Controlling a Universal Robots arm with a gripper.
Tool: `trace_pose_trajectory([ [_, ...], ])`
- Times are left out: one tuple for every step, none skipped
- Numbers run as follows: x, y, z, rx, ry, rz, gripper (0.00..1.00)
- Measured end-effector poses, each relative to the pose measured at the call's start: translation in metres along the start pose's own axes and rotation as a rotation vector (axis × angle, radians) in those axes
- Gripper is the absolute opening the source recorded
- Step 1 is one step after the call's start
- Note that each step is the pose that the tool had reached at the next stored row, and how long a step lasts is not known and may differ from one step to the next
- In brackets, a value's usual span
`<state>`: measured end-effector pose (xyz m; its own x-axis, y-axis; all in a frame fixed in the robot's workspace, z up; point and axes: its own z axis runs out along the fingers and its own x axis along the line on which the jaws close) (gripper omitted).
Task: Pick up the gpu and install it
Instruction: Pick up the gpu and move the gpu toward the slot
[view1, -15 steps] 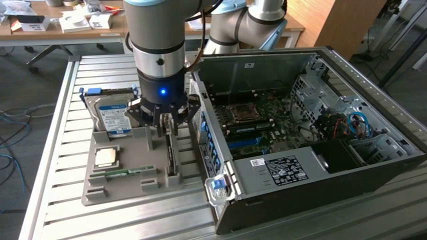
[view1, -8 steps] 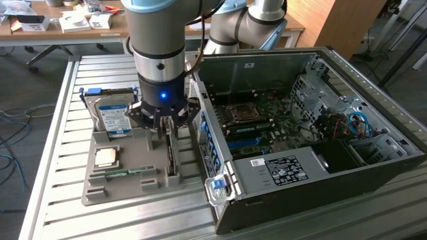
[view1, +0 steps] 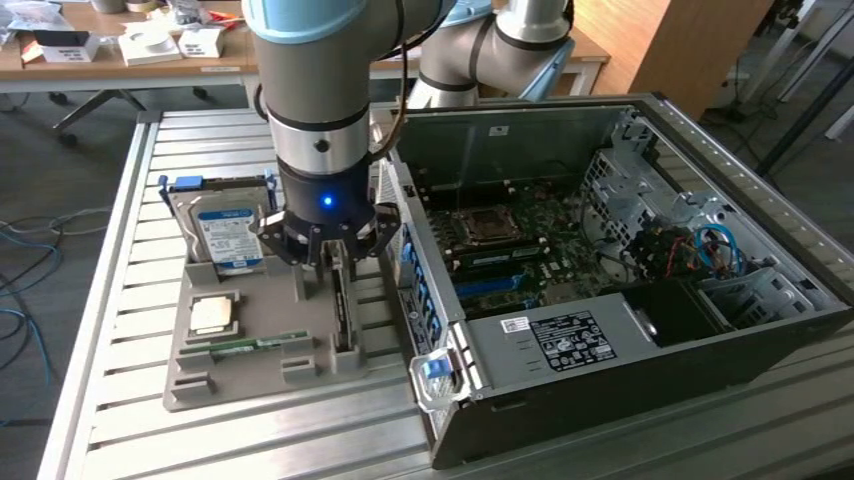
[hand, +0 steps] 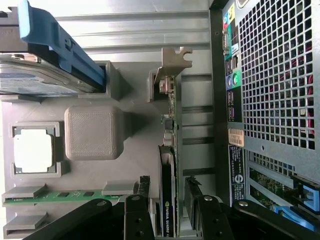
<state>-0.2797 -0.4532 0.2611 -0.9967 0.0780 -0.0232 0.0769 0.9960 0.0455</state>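
Note:
The gpu (hand: 169, 131) stands on edge in a slot of the grey holder tray (hand: 135, 150), its metal bracket (hand: 175, 59) at the far end. In the exterior view the gpu (view1: 344, 322) is a thin dark card beside the computer case. My gripper (hand: 168, 189) is open and low over the card, with one finger (hand: 143, 190) on each side of the card's near end. A gap shows between each finger and the card. In the exterior view the gripper (view1: 327, 283) hangs straight down over the tray (view1: 187, 385).
The tray also holds a silver hard drive (view1: 224, 236) with a blue bracket, a square processor (view1: 214, 315) and a green memory stick (view1: 248, 346). The open computer case (view1: 614, 300) lies close on the exterior view's right, with its motherboard (view1: 514, 250) exposed. All rest on a slatted metal table (view1: 107, 250).

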Motion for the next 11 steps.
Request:
trace_pose_trajectory([
  [0.0000, 0.0000, 0.0000, 0.0001, 0.0001, 0.000, 0.42],
  [0.0000, -0.0001, 0.0000, 0.0004, 0.0002, 0.000, 0.42],
  [-0.0002, -0.0006, 0.0003, 0.0001, -0.0001, 0.000, 0.42],
  [-0.0003, -0.0013, 0.0004, 0.0000, 0.0000, 0.000, 0.42],
  [-0.0003, -0.0018, 0.0004, 0.0001, 0.0000, 0.000, 0.42],
  [-0.0004, -0.0021, 0.0006, 0.0000, -0.0001, 0.000, 0.42],
  [-0.0005, -0.0023, 0.0006, 0.0001, 0.0000, 0.000, 0.42],
  [-0.0005, -0.0024, 0.0007, 0.0001, 0.0000, 0.000, 0.42],
  [-0.0005, -0.0024, 0.0006, 0.0002, 0.0001, 0.000, 0.42],
  [-0.0005, -0.0025, 0.0007, 0.0003, 0.0002, 0.000, 0.42],
  [-0.0005, -0.0027, 0.0013, 0.0001, 0.0001, 0.000, 0.42],
])
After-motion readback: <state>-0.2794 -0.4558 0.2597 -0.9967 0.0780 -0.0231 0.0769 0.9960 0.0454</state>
